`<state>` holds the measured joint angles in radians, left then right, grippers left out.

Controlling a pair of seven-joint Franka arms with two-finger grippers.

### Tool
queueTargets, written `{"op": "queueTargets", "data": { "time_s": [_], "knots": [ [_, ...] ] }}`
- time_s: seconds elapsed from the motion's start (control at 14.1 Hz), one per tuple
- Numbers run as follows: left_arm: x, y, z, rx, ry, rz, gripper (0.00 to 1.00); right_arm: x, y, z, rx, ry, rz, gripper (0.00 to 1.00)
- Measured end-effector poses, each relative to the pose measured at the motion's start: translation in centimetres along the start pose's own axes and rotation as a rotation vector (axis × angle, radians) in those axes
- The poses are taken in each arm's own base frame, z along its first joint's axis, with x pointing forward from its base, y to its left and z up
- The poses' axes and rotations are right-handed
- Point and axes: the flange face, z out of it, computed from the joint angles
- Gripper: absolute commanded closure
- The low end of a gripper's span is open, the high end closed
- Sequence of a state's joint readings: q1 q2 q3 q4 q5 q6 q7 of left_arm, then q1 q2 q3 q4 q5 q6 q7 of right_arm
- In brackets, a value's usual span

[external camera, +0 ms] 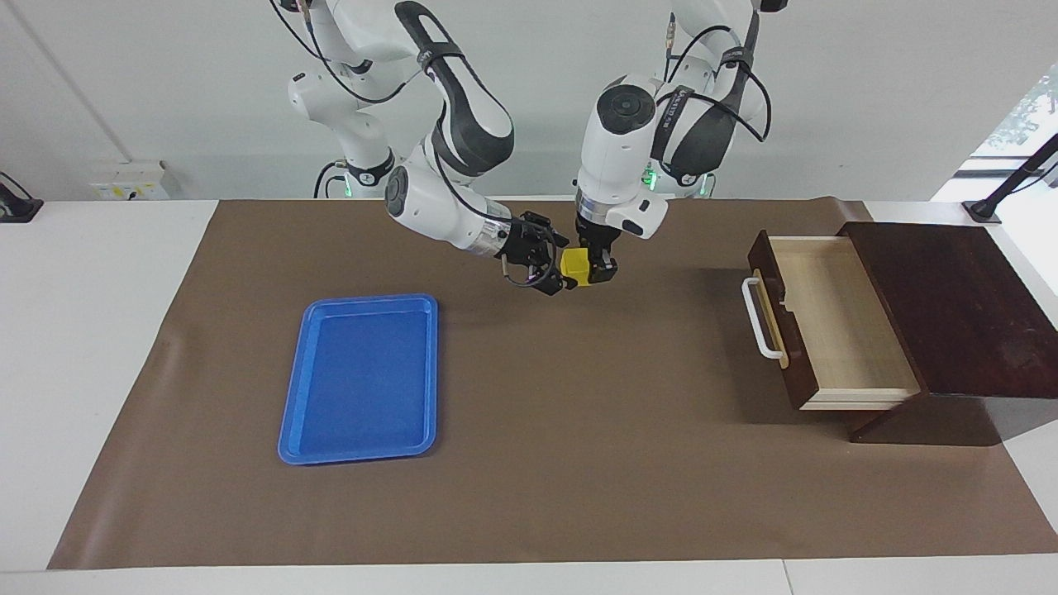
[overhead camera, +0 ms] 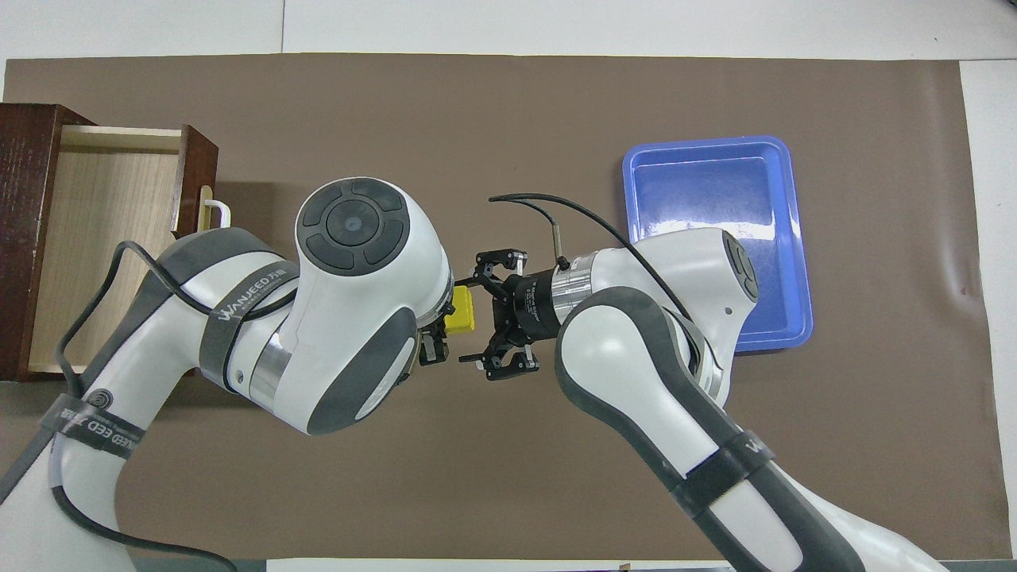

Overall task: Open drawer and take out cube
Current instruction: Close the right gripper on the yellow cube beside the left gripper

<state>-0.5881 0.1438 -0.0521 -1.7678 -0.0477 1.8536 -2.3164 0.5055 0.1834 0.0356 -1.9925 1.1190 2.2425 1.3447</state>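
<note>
The dark wooden drawer (external camera: 835, 322) stands pulled out of its box (external camera: 950, 306) at the left arm's end of the table, and its pale inside is bare. It also shows in the overhead view (overhead camera: 103, 238). My left gripper (external camera: 590, 273) points down over the middle of the mat, shut on the yellow cube (external camera: 574, 265), which it holds above the mat. My right gripper (external camera: 564, 266) slants down beside it, open, with one finger on each side of the cube (overhead camera: 461, 310). In the overhead view the left arm hides most of its own gripper (overhead camera: 438, 338); the right gripper (overhead camera: 470, 319) shows spread wide.
A flat blue tray (external camera: 364, 380) lies on the brown mat toward the right arm's end, also in the overhead view (overhead camera: 715, 230). The drawer's white bar handle (external camera: 760, 318) faces the middle of the table. Both arms meet over the mat's middle.
</note>
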Motion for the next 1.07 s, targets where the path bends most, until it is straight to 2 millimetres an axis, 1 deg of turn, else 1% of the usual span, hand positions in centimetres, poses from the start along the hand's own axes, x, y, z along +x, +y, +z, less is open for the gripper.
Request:
{"op": "queueTargets", "data": {
  "time_s": [0.07, 0.14, 0.21, 0.28, 0.36, 0.43, 0.5, 1.07],
  "knots": [
    [0.0, 0.0, 0.0, 0.0, 0.0, 0.0, 1.0, 0.05, 0.0, 0.04, 0.0, 0.0, 0.001, 0.0],
    [0.0, 0.0, 0.0, 0.0, 0.0, 0.0, 1.0, 0.07, -0.01, 0.05, 0.0, 0.001, 0.002, 0.02],
    [0.0, 0.0, 0.0, 0.0, 0.0, 0.0, 1.0, 0.08, -0.02, 0.05, 0.0, 0.001, 0.002, 0.09],
    [0.0, 0.0, 0.0, 0.0, 0.0, 0.0, 1.0, 0.08, -0.02, 0.05, 0.0, 0.001, 0.002, 0.21],
    [0.0, 0.0, -0.01, 0.0, 0.0, 0.0, 1.0, 0.08, -0.02, 0.05, 0.0, 0.001, 0.002, 0.53],
    [-0.01, -0.02, 0.01, 0.001, 0.0, 0.0, 1.0, 0.1, -0.07, 0.01, 0.005, 0.002, 0.002, 0.97],
    [-0.04, -0.11, 0.09, 0.003, 0.001, 0.001, 1.0, 0.14, -0.24, -0.15, 0.018, 0.004, 0.003, 1.0],
    [-0.03, -0.33, 0.14, 0.006, 0.002, 0.006, 1.0, 0.19, -0.5, -0.44, 0.029, 0.004, 0.012, 1.0]
  ]
}}
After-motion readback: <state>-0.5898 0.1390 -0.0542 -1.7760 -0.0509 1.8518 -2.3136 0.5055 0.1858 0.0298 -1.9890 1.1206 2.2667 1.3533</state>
